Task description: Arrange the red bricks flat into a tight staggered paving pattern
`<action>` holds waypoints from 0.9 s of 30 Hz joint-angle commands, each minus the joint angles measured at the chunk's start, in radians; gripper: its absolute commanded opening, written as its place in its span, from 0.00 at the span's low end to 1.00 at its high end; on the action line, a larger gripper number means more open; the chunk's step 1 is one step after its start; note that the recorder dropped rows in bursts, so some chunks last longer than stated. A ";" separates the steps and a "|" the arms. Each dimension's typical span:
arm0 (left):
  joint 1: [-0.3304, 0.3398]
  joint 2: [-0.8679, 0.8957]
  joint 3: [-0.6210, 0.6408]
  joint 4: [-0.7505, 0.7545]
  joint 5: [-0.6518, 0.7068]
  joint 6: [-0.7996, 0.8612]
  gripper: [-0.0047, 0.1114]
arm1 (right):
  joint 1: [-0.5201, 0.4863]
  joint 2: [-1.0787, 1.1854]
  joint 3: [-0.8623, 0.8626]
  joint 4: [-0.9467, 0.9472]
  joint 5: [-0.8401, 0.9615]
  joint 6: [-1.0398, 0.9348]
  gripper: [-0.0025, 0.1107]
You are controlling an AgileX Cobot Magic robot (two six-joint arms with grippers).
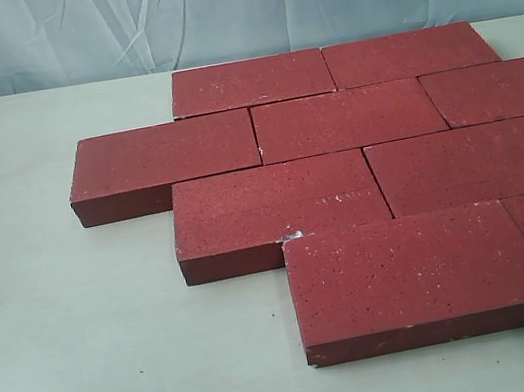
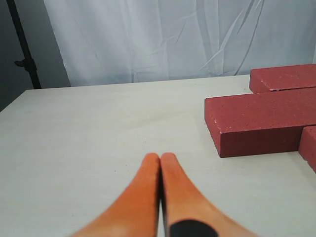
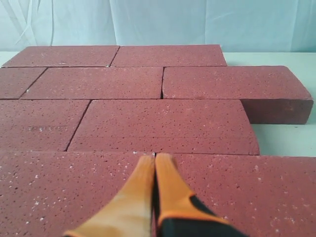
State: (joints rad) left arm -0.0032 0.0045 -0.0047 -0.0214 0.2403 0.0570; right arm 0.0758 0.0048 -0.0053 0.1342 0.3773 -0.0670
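Pale cloth hangs behind a cream counter, and in the exterior view we've got the bricks lying flat in four rows: two at the back, three next, then two, then two at the front. Each row is shifted sideways against its neighbour, so the seams don't line up. Joints look closed and sides touch, though the bricks on the right run off the frame, so we can't vouch for that edge. No hand shows here.

Over to the left wrist view: the left hand hangs above bare counter, its orange fingers pressed together with nothing between them. The ends of the outer bricks sit off to one side, well apart from it.

Now the right wrist view: the right hand is poised over the paving, fingers likewise pinched together and gripping nothing, tips right above a joint in the nearest row. They don't touch the surface. The rows ahead of it run snug, seam to seam.

Our call: the pattern looks as good as finished, with nine laid and none loose that we can see. At most, a last nudge to tighten a seam is left.
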 commanded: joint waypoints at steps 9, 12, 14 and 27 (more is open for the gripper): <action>0.001 -0.004 0.005 -0.004 -0.001 -0.002 0.04 | -0.005 -0.005 0.005 0.003 -0.010 0.001 0.02; 0.001 -0.004 0.005 -0.004 -0.001 -0.002 0.04 | -0.005 -0.005 0.005 0.008 -0.010 0.001 0.02; 0.001 -0.004 0.005 -0.004 -0.001 -0.002 0.04 | -0.005 -0.005 0.005 0.008 -0.010 0.001 0.02; 0.001 -0.004 0.005 -0.004 -0.001 -0.002 0.04 | -0.005 -0.005 0.005 0.008 -0.010 0.001 0.02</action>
State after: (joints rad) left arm -0.0032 0.0045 -0.0047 -0.0214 0.2403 0.0570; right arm 0.0758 0.0048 -0.0053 0.1406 0.3773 -0.0670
